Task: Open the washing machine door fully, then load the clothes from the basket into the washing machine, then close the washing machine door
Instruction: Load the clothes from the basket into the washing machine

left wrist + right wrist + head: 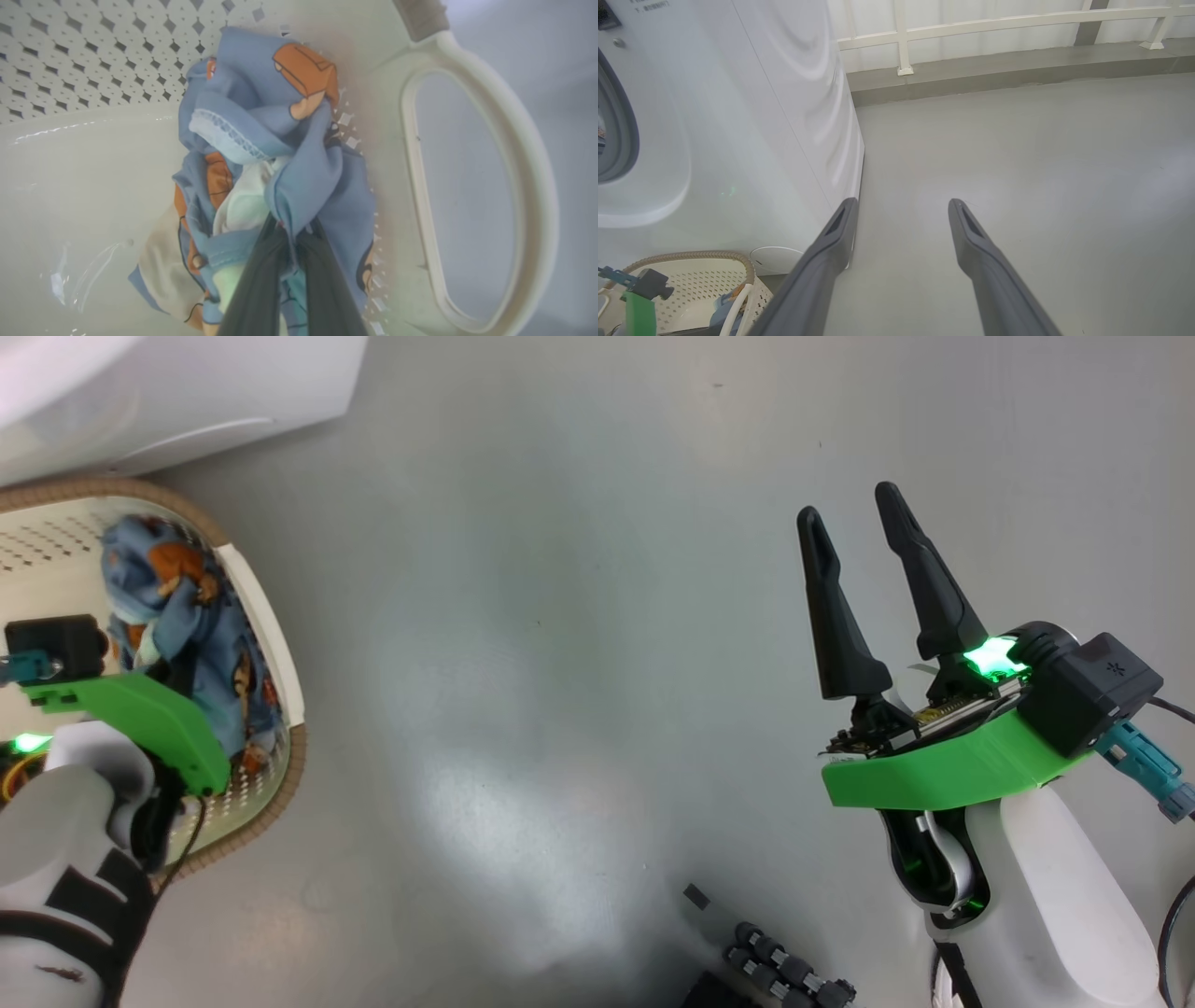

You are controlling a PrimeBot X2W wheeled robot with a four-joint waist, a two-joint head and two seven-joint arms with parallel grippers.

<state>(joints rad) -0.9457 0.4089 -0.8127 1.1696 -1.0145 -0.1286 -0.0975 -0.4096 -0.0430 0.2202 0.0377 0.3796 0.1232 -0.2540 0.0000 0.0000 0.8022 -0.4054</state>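
Item: clothes (280,154), a crumpled heap of light blue fabric printed with orange-brown figures and cream patches; whether it is one piece or two cannot be told. Location: inside the basket (93,70), piled against the perforated wall next to the side handle (537,196). The basket is set on the grey floor (597,616), just beside the white washing machine (738,116). Handling: the fabric is judged light, soft and limp, with no stiffness of its own, so it is expected to sag and trail below any hold. It is not fragile. It is not thought slippery, though a thin fold could be drawn out of a shallow pinch. Hold: a raised fold at the near side of the heap is pinched by the left gripper (292,228), whose fingers are pressed together with blue cloth caught between them. The rest of the heap is left loose beneath. A hold through the thicker, knotted middle is judged the surest place, since an edge alone may let the lower layers be left behind or be snagged on the woven rim. Spare: the right gripper (848,502) is held over bare floor, well apart from the basket, with its fingers spread and nothing between them.
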